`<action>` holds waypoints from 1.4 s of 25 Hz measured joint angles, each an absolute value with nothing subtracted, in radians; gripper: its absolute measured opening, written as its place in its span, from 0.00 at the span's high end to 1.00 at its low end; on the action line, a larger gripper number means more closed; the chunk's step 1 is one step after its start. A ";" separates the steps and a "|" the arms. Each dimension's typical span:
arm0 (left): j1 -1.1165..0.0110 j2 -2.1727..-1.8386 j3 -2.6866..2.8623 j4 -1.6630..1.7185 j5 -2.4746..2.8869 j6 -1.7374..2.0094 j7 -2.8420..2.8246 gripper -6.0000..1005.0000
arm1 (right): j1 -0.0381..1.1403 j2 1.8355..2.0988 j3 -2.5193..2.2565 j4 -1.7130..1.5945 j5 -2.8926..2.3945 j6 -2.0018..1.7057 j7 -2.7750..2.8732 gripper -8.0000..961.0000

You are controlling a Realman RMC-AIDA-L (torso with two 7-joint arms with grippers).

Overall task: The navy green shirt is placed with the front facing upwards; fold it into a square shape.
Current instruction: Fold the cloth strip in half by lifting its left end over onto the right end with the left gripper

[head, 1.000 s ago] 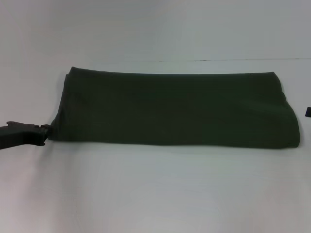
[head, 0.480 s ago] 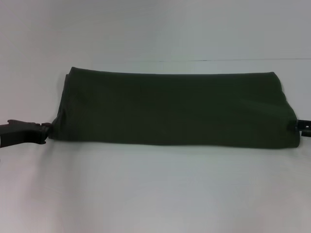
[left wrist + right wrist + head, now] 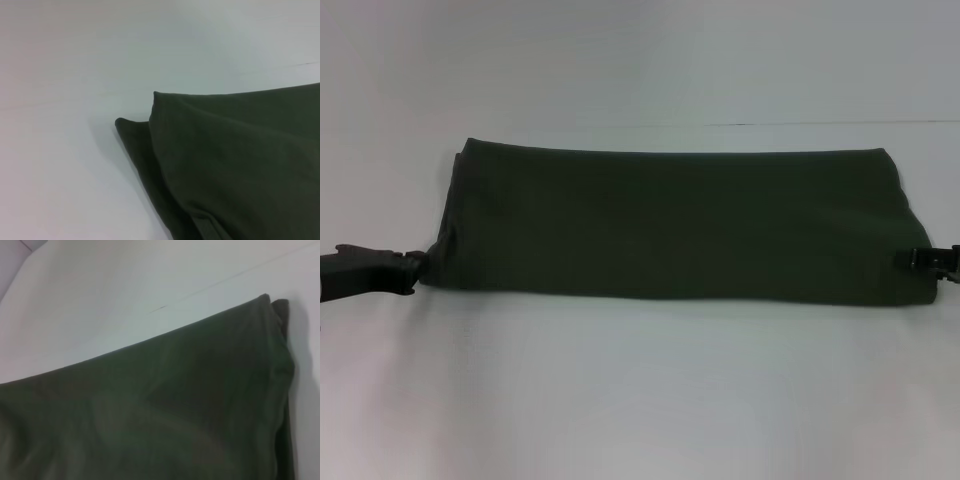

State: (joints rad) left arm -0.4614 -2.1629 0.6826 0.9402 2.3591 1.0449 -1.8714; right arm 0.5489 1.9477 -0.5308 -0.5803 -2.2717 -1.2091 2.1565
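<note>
The navy green shirt (image 3: 680, 225) lies on the white table as a long, plain dark-green band running left to right, with no lettering showing. My left gripper (image 3: 416, 270) sits at the band's near left corner, shut on the cloth there. The left wrist view shows that end's stacked layers (image 3: 235, 165) close up. My right gripper (image 3: 918, 258) reaches in from the right edge and touches the near right corner. The right wrist view shows the far right corner of the shirt (image 3: 200, 390).
The white table (image 3: 640, 400) stretches out in front of the shirt and behind it. A thin seam line (image 3: 820, 124) crosses the table beyond the shirt's far edge.
My right gripper came in from the right edge of the view and reached the shirt's near right corner. The left gripper stayed at the near left corner.
</note>
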 joint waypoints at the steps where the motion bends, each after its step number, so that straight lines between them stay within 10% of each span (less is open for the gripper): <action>1: -0.462 -2.163 0.683 0.940 2.359 1.044 -1.871 0.98 | 0.549 1.949 -0.531 -0.580 -2.272 -1.206 2.153 0.26; 9: -0.462 -2.163 0.683 0.939 2.357 1.044 -1.871 0.98 | 0.546 1.950 -0.537 -0.590 -2.272 -1.211 2.138 0.39; 11: -0.462 -2.163 0.683 0.939 2.357 1.044 -1.871 0.98 | 0.544 1.951 -0.538 -0.590 -2.272 -1.211 2.138 0.64; 17: -0.462 -2.163 0.682 0.939 2.355 1.044 -1.871 0.97 | 0.535 1.950 -0.534 -0.592 -2.270 -1.212 2.138 0.88; 35: -0.448 -2.163 0.655 0.958 2.358 1.060 -1.873 0.97 | 0.513 1.940 -0.501 -0.594 -2.262 -1.219 2.135 0.98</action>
